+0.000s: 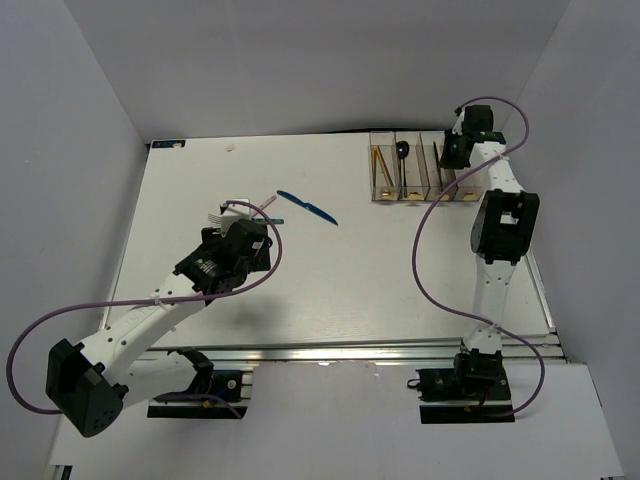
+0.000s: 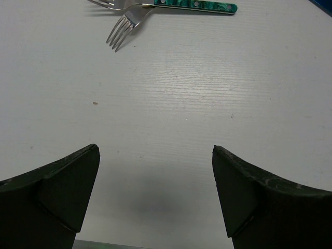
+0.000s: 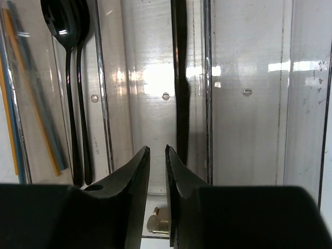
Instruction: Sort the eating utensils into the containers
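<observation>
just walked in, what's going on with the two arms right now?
Cutlery sorting, partway done. The left gripper is open over the table, facing a green-handled fork. A blue utensil also lies loose. The right gripper hovers over the containers, fingers nearly together and empty. The bins hold chopsticks, black spoons and a dark knife; the last one looks empty.

L arm [image 1: 140, 320] reaches fwd and inward, wrist pitched down. L gripper [image 2: 155, 149]: jaws spread wide. R arm [image 1: 490, 290] runs straight fwd to far edge. R gripper [image 3: 156, 149]: pointing down, fingertips almost touching, slim gap.
</observation>
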